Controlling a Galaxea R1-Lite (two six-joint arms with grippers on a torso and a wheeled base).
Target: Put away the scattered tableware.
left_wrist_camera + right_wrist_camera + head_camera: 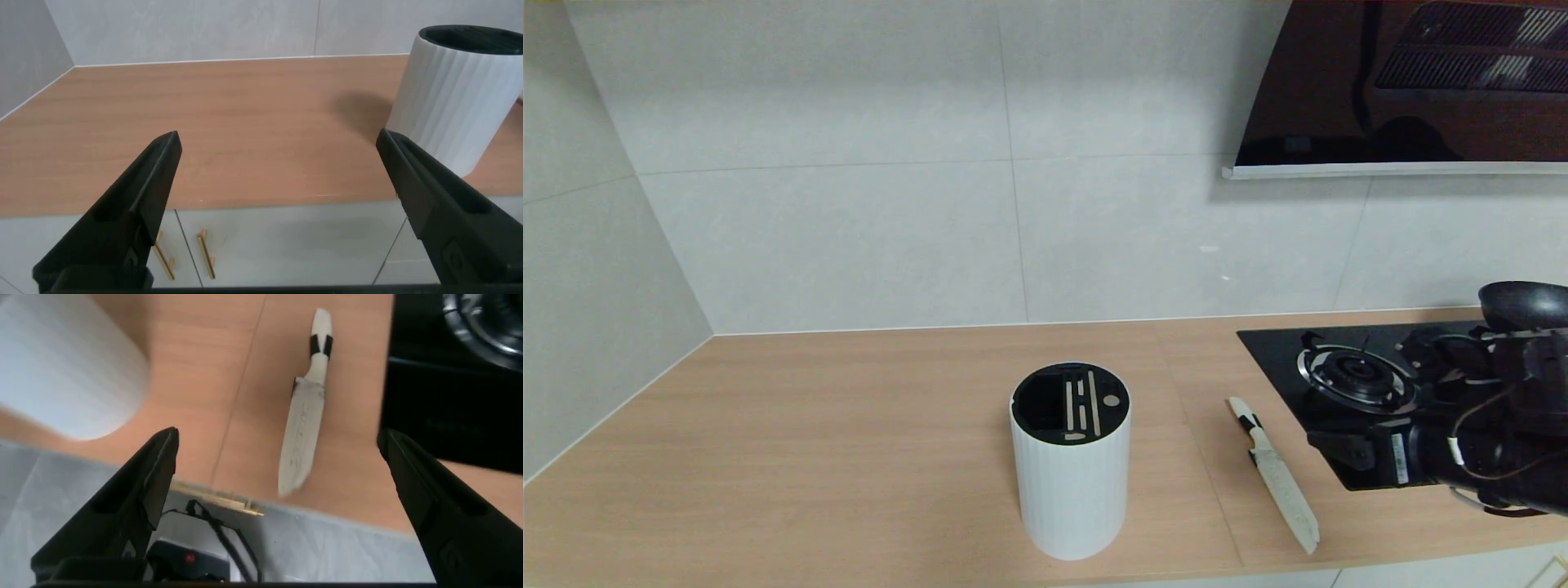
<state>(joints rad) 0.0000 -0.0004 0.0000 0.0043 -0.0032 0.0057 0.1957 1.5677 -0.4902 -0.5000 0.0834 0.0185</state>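
Along the near edge of the bench (849, 425), a white ribbed holder (1072, 482) stands upright a little back from the lip, its black slotted top facing up. From the holder a broad stretch of wood runs left to the side wall (596, 327) and far to the tiled back wall. To the right, the knife (1278, 478) lies flat between the holder and the black hob (1274, 347), touching neither. Its white, black-banded handle points far and its blade tip lies close to the near edge. A dark hood (1405, 90) overhangs the hob high on the far right.

My right pincer (278, 437) hangs over the near edge with its jaws spread wide. It holds nothing, and the knife lies below the gap between its fingers (139, 498). My left pincer (278, 139) is also wide and holding nothing. It sits off the near edge, left of the holder, above cabinet fronts with gold handles (204, 253).
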